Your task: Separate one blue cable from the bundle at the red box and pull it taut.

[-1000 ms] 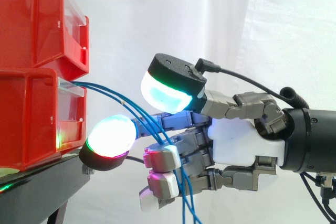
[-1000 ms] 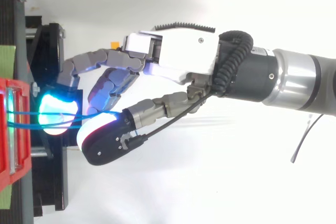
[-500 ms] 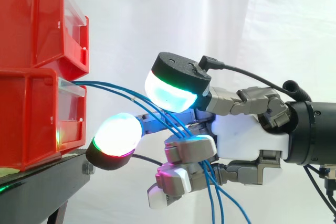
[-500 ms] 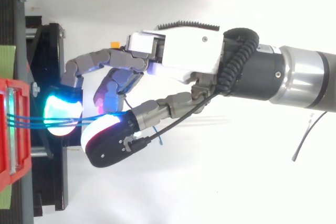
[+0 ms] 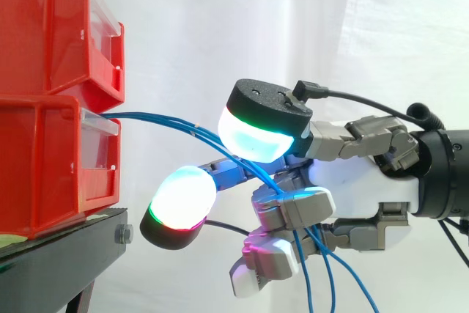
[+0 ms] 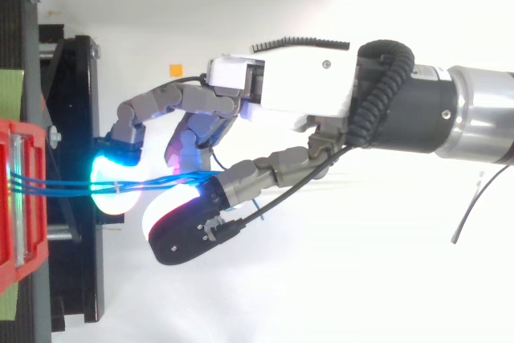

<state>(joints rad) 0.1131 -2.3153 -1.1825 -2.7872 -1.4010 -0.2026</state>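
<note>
The hand (image 5: 359, 181) has a white palm shell, grey jointed fingers (image 5: 293, 209) and black-backed pads (image 5: 256, 133) glowing cyan, green and magenta.

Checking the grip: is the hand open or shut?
Shut on the blue cables: the hand's curled fingers wrap them near the red box.

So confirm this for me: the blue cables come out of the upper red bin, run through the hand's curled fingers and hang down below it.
Not quite. The side view shows the blue cables coming out of the lower red bin, not the upper red bin. The rest holds: they run through the curled fingers of the hand and hang down below it.
</note>
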